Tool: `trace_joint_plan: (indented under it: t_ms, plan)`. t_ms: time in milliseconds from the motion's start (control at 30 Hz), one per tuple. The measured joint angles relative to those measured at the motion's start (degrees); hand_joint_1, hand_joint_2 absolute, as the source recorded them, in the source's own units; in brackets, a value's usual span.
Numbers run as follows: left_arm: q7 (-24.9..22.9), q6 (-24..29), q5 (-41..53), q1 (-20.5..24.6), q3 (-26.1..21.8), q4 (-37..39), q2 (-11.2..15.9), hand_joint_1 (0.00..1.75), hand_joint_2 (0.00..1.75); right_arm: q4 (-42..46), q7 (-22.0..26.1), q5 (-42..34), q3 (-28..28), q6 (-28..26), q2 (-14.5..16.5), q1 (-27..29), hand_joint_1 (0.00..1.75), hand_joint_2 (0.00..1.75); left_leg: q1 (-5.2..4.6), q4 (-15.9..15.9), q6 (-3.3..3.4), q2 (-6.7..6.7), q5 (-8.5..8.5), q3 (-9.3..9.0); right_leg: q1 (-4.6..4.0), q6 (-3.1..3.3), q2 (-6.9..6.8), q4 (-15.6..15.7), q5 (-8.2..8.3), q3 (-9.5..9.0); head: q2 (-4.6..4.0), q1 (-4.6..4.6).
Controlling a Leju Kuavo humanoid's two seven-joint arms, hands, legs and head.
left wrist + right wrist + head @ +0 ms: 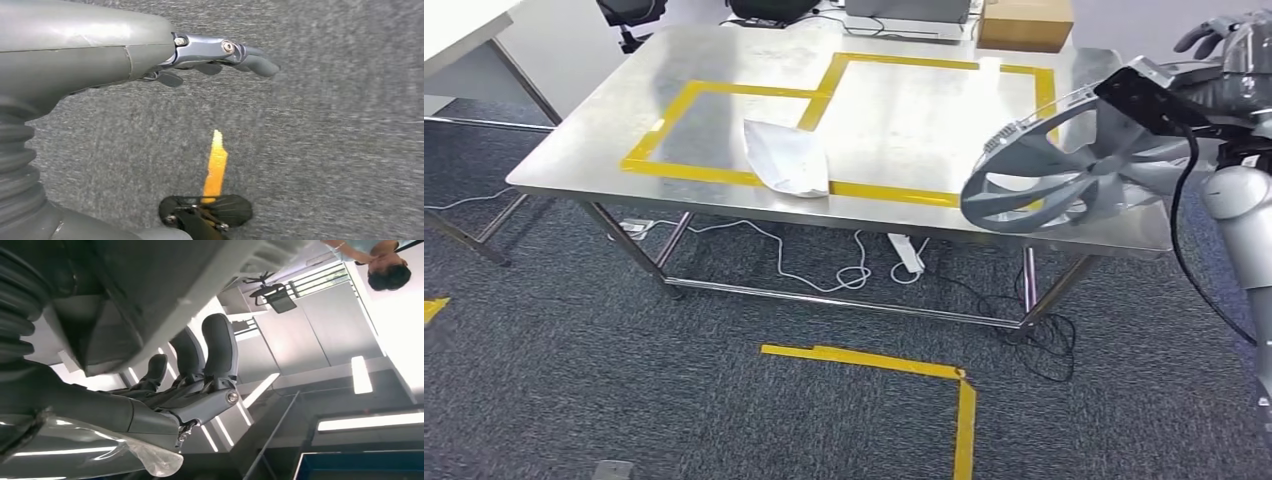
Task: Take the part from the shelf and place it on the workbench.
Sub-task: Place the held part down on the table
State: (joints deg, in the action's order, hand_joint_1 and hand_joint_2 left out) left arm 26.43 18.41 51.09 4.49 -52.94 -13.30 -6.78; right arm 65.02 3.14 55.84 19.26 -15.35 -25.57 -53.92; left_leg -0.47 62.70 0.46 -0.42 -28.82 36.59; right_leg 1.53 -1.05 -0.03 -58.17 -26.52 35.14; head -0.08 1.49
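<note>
— Right hand [1224,45] first, please: what has it?

— It holds the part [1064,165], a grey round wheel-like piece with curved spokes. The part is in the air at the right front corner of the counter [574,150], its lower rim over the counter edge, tilted. In the right wrist view the fingers [217,347] are curled up against the grey body of the part.

— And the left hand [210,57]?

— It hangs over the grey carpet [340,150] with nothing in it. The fingers are stretched out, a little apart.

— What lies on the counter?

— Two rectangles of yellow tape [724,135] are marked on the steel top. A white crumpled bag [789,160] lies on the front tape line between them, well apart from the part. At the far edge stand a cardboard box [1024,25] and a flat grey device [909,15].

— Anything around?

— Under the counter there are a white power strip [907,252] and loose cables [1044,340]. On the floor before the counter is a yellow tape corner [924,370]. A second table [464,40] stands to the left. In the right wrist view a person [385,262] is seen far behind.
</note>
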Motion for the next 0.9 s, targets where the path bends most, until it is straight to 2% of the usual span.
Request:
trace_joint_plan:
  t_ms: [67, 100, 133, 167, 200, 233, 267, 300, 333, 400, 467, 500, 533, 600, 633, 667, 700, 733, 767, 800, 833, 900]
  plan:
    - [-0.01, -0.01, 0.01, -0.01, 0.00, 0.01, -0.06, 0.00, 1.75, -0.01, 0.01, 0.01, 0.01, 0.00, 0.00, -0.01, 1.75, 1.75, 0.34, 7.40, -0.53, 0.04, -3.05, 3.61, -0.03, 0.44, -0.07, 0.01, -0.33, -0.42, 0.00, -0.14]
    - [0.00, -0.01, 0.02, -0.05, 0.00, 0.01, -0.07, 0.00, 1.75, -0.01, 0.01, 0.01, 0.03, 0.00, 0.00, 0.05, 1.75, 1.75, 0.48, 10.76, -0.66, 0.05, -3.98, 5.48, -0.06, 0.54, -0.05, 0.00, -0.48, -0.60, 0.00, -0.11]
    - [-0.01, -0.01, 0.02, -0.10, 0.00, 0.01, -0.07, 0.00, 1.75, -0.02, 0.01, 0.02, 0.05, 0.01, 0.00, 0.11, 1.75, 1.75, 0.56, 12.59, -0.71, 0.05, -3.94, 6.68, -0.08, 0.56, -0.01, 0.00, -0.65, -0.80, -0.01, -0.13]
    - [0.00, -0.01, 0.02, -0.13, 0.00, 0.01, -0.07, 0.00, 1.75, -0.02, 0.01, 0.02, 0.05, 0.01, 0.00, 0.15, 1.75, 1.75, 0.60, 12.15, -0.66, 0.05, -2.68, 6.85, -0.09, 0.51, 0.05, -0.01, -0.85, -1.04, 0.00, -0.14]
    - [0.00, -0.01, 0.02, -0.15, 0.00, 0.01, -0.07, 0.00, 1.75, -0.02, 0.01, 0.02, 0.05, 0.01, 0.00, 0.15, 1.75, 1.75, 0.61, 9.55, -0.50, 0.05, -0.46, 6.00, -0.08, 0.43, 0.12, -0.01, -1.08, -1.34, -0.01, -0.13]
    - [0.00, -0.01, 0.02, -0.16, 0.00, 0.01, -0.05, 0.00, 1.75, -0.02, 0.01, 0.02, 0.05, 0.01, 0.00, 0.11, 1.75, 1.75, 0.57, 5.65, -0.23, 0.05, 2.09, 4.53, -0.08, 0.29, 0.18, 0.00, -1.32, -1.65, -0.01, -0.14]
    - [0.00, -0.01, 0.02, -0.15, -0.01, 0.01, -0.02, 0.00, 1.75, -0.02, 0.01, 0.02, 0.04, 0.00, 0.00, 0.04, 1.75, 1.75, 0.45, 2.05, 0.09, 0.06, 3.87, 3.01, -0.15, 0.09, 0.24, 0.00, -1.56, -1.87, 0.00, -0.13]
    - [-0.01, 0.00, 0.02, -0.13, -0.01, 0.01, 0.00, 0.00, 1.75, -0.02, 0.01, 0.02, 0.04, -0.01, 0.00, -0.02, 1.75, 1.75, 0.33, -0.87, 0.41, 0.09, 4.73, 1.73, -0.22, -0.17, 0.32, -0.01, -1.75, -1.98, 0.00, -0.11]
    - [-0.01, 0.01, 0.02, -0.11, -0.02, 0.01, 0.02, 0.00, 1.75, -0.02, 0.01, 0.02, 0.04, -0.01, 0.00, -0.01, 1.75, 1.75, 0.19, -2.44, 0.66, 0.11, 4.73, 1.01, -0.28, -0.48, 0.37, 0.02, -1.88, -1.98, 0.00, -0.09]
    - [-0.01, 0.02, 0.02, -0.09, -0.02, 0.01, 0.02, 0.00, 1.75, -0.02, 0.01, 0.02, 0.02, -0.02, 0.00, 0.09, 1.75, 1.75, 0.07, -3.41, 1.09, 0.12, 3.94, 0.47, -0.26, -1.18, 0.42, 0.29, -2.02, -2.04, -0.01, -0.08]
    - [0.00, 0.02, 0.02, -0.10, -0.02, 0.01, -0.01, 0.00, 1.75, -0.02, 0.01, 0.02, -0.08, -0.03, -0.01, 0.16, 1.75, 1.75, 0.24, -4.16, 1.57, 0.10, 3.91, -0.08, -0.16, -1.68, 0.33, -0.31, -2.75, -1.68, -0.01, 0.03]
    - [0.00, 0.03, 0.02, -0.08, -0.02, 0.00, 0.00, 0.00, 1.75, -0.02, 0.01, 0.01, -0.15, -0.04, -0.01, 0.10, 1.75, 1.75, 0.36, -4.57, 1.81, 0.10, 3.93, -0.42, -0.15, -1.81, 0.31, -2.14, -3.74, -0.71, -0.01, 0.12]
    - [0.00, 0.05, 0.02, -0.07, -0.03, 0.00, -0.01, 0.00, 1.75, -0.02, 0.01, 0.01, -0.21, -0.04, -0.02, 0.08, 1.75, 1.75, 0.41, -4.78, 2.04, 0.10, 3.87, -0.68, -0.14, -1.86, 0.30, -5.26, -5.12, 1.03, -0.01, 0.20]
    - [0.00, 0.07, 0.02, -0.04, -0.03, 0.01, -0.03, 0.00, 1.75, -0.02, 0.02, 0.00, -0.25, -0.04, -0.02, 0.35, 1.75, 1.75, 0.33, -4.75, 2.35, 0.08, 3.51, -0.98, -0.16, -2.02, 0.33, -13.00, -7.64, 5.58, 0.00, 0.22]
    - [-0.01, 0.07, 0.02, -0.06, -0.03, 0.01, -0.07, 0.00, 1.75, -0.02, 0.02, 0.00, -0.25, -0.03, -0.02, 0.65, 1.75, 1.75, 0.30, -4.67, 2.41, 0.06, 3.25, -1.19, -0.15, -2.14, 0.33, -15.34, -7.72, 7.29, 0.00, 0.22]
    - [-0.01, 0.05, 0.02, -0.09, -0.02, 0.01, -0.11, 0.00, 1.75, -0.02, 0.02, 0.00, -0.24, -0.03, -0.02, 0.93, 1.75, 1.75, 0.30, -4.57, 2.38, 0.03, 2.93, -1.45, -0.13, -2.23, 0.30, -15.52, -6.59, 8.01, 0.00, 0.23]
    - [-0.01, 0.05, 0.02, -0.12, -0.03, 0.01, -0.15, 0.00, 1.75, -0.02, 0.02, 0.00, -0.25, -0.03, -0.02, 1.06, 1.75, 1.75, 0.32, -4.41, 2.30, -0.02, 2.53, -1.83, -0.09, -2.30, 0.25, -13.23, -4.29, 7.48, -0.01, 0.24]
    - [-0.01, 0.04, 0.03, -0.13, -0.03, 0.01, -0.17, 0.00, 1.75, -0.02, 0.02, 0.00, -0.27, -0.03, -0.02, 1.07, 1.75, 1.75, 0.35, -4.26, 2.14, -0.08, 2.05, -2.29, -0.03, -2.36, 0.15, -9.37, -1.64, 6.11, 0.00, 0.25]
    - [-0.02, 0.04, 0.03, -0.12, -0.04, 0.01, -0.17, 0.00, 1.75, -0.02, 0.02, -0.01, -0.27, -0.03, -0.02, 1.00, 1.75, 1.75, 0.28, -4.13, 1.90, -0.15, 1.60, -2.67, -0.08, -2.40, 0.06, -5.79, 0.26, 4.41, 0.00, 0.23]
    - [-0.04, 0.05, 0.04, -0.08, -0.05, 0.01, -0.15, 0.00, 1.75, -0.03, 0.04, -0.01, -0.28, -0.03, -0.02, 0.86, 1.75, 1.75, 0.20, -3.93, 1.62, -0.22, 1.23, -2.89, -0.15, -2.25, 0.00, -2.72, 1.20, 2.84, 0.00, 0.23]
    - [-0.06, 0.05, 0.04, -0.05, -0.06, 0.01, -0.13, 0.00, 1.75, -0.03, 0.06, -0.01, -0.27, -0.03, -0.02, 0.80, 1.75, 1.75, 0.12, -3.82, 1.37, -0.26, 1.00, -2.96, -0.27, -2.02, -0.03, -1.19, 1.21, 1.89, 0.01, 0.17]
    - [-0.09, 0.06, 0.07, -0.02, -0.07, 0.01, -0.08, 0.00, 1.75, -0.02, 0.06, -0.01, -0.27, -0.03, -0.02, 0.82, 1.75, 1.75, 0.06, -3.69, 0.92, -0.29, 0.77, -2.95, -0.44, -1.27, 0.07, -0.55, 0.37, 1.23, 0.01, 0.14]
